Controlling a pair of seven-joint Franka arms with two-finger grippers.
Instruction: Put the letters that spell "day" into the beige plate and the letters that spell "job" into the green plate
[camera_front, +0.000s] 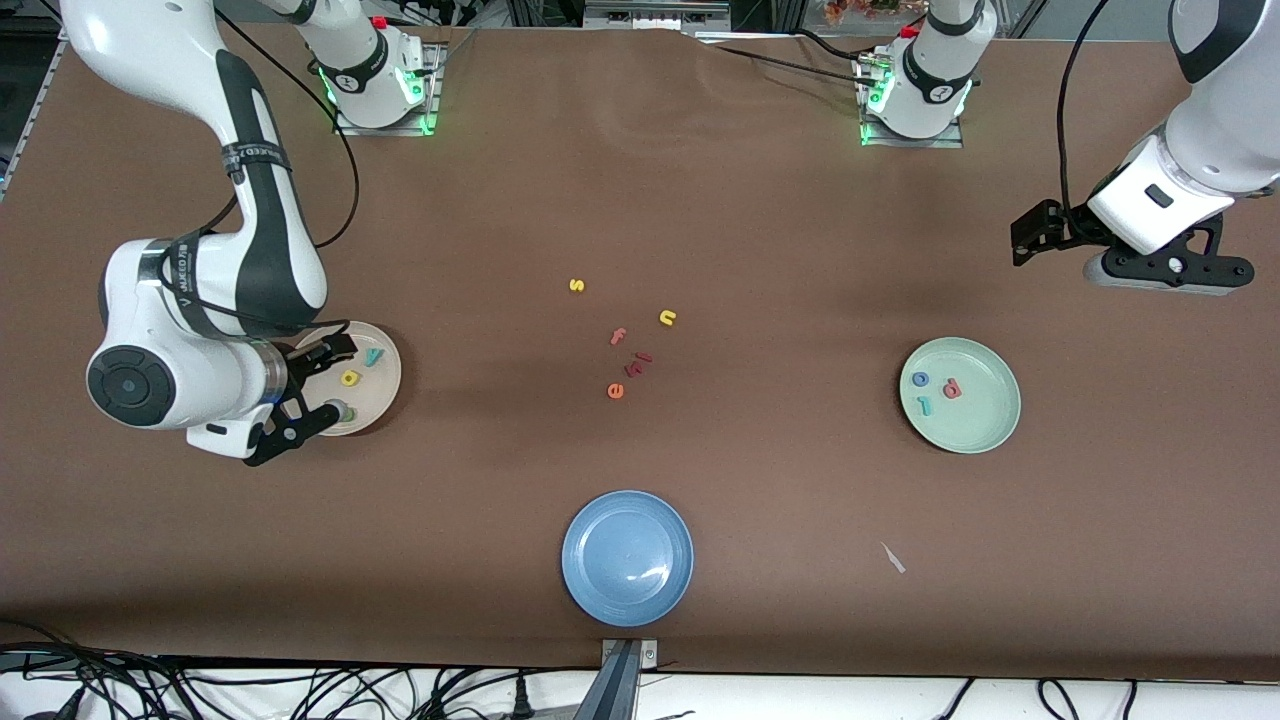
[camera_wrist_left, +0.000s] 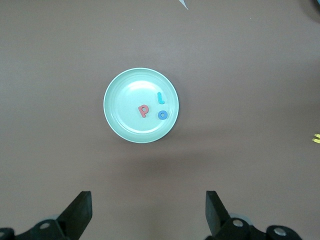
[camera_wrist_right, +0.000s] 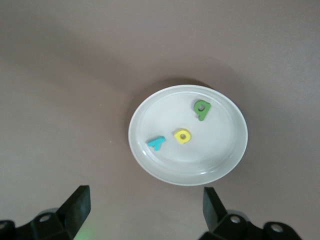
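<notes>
The beige plate (camera_front: 385, 385) (camera_wrist_right: 210, 165) lies toward the right arm's end of the table. In it lie the teal "y" (camera_front: 373, 356) (camera_wrist_right: 156, 143), the yellow letter (camera_front: 349, 378) (camera_wrist_right: 182, 135) and the green letter (camera_wrist_right: 202, 109). My right gripper (camera_front: 322, 388) (camera_wrist_right: 146, 207) hangs open and empty over the plate's rim. The green plate (camera_front: 975, 425) (camera_wrist_left: 125, 120) holds the blue "o" (camera_front: 920, 379) (camera_wrist_left: 163, 115), the teal "l" (camera_front: 926, 405) (camera_wrist_left: 160, 98) and the red "b" (camera_front: 951, 388) (camera_wrist_left: 143, 110). My left gripper (camera_front: 1028, 238) (camera_wrist_left: 148, 210) waits high over bare table, open and empty.
A blue plate (camera_front: 627, 558) sits near the front edge. Mid-table lie loose letters: yellow "s" (camera_front: 576, 285), yellow "n" (camera_front: 668, 318), reddish "f" (camera_front: 618, 336), orange "e" (camera_front: 615, 390) and small red pieces (camera_front: 638, 364). A white scrap (camera_front: 893, 558) lies nearer the camera than the green plate.
</notes>
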